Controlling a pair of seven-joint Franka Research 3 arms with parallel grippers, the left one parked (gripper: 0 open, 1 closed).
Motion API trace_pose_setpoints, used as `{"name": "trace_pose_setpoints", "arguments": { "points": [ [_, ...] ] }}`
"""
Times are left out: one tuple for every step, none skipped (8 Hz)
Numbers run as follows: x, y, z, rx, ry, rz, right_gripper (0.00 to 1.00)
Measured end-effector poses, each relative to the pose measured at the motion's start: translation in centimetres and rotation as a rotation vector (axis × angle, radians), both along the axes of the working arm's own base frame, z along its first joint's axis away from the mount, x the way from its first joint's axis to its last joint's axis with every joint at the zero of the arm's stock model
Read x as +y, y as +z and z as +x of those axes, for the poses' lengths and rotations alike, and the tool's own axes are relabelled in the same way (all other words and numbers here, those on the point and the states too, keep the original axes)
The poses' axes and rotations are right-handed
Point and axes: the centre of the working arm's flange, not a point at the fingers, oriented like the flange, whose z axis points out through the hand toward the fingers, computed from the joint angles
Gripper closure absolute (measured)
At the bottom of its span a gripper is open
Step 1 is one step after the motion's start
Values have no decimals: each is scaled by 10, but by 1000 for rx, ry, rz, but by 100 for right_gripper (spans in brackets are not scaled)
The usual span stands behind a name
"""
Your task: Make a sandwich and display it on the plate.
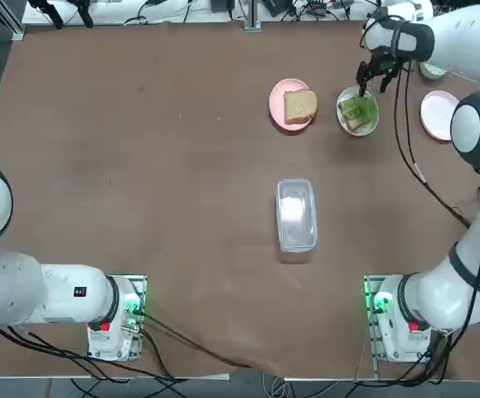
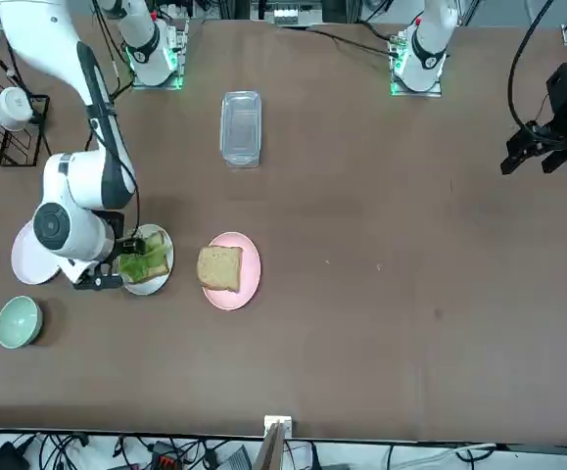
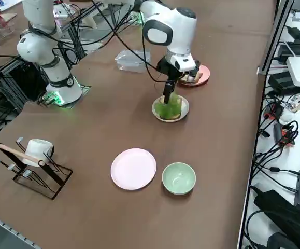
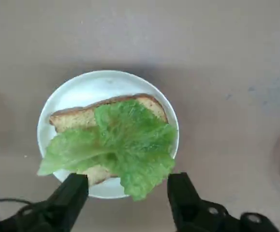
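Observation:
The sandwich shows only as separate parts. One toast slice (image 4: pixel 72 118) lies on the white plate (image 4: pixel 89 84) with a green lettuce leaf (image 4: pixel 125 140) draped over it. The second toast slice (image 1: pixel 300 105) lies bare on the pink plate (image 1: pixel 276 104) beside it. My right gripper (image 4: pixel 127 180) hangs open just above the near rim of the white plate (image 1: pixel 342 99), with nothing between its fingers (image 4: pixel 74 193). It shows over the lettuce (image 3: pixel 166 108) in the right side view, where the gripper (image 3: pixel 168 96) points straight down. In the front view the gripper (image 2: pixel 117 269) sits beside that plate (image 2: pixel 165 247).
A clear lidded container (image 1: pixel 296 214) lies mid-table. A second white plate (image 3: pixel 133 168) and a pale-green bowl (image 3: pixel 179 178) sit toward the robot's right edge. A wire rack holding a white mug (image 3: pixel 33 155) stands at the near right corner.

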Motion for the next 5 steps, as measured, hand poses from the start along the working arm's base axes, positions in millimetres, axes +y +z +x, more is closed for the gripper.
{"name": "trace_pose_setpoints", "arguments": {
  "points": [
    [3,19,5,-17,-11,7,0],
    [9,35,9,-41,-58,48,0],
    [17,42,13,-54,-133,135,0],
    [27,44,16,-71,-203,235,0],
    [36,41,20,-91,-262,305,0]
  ]
}}
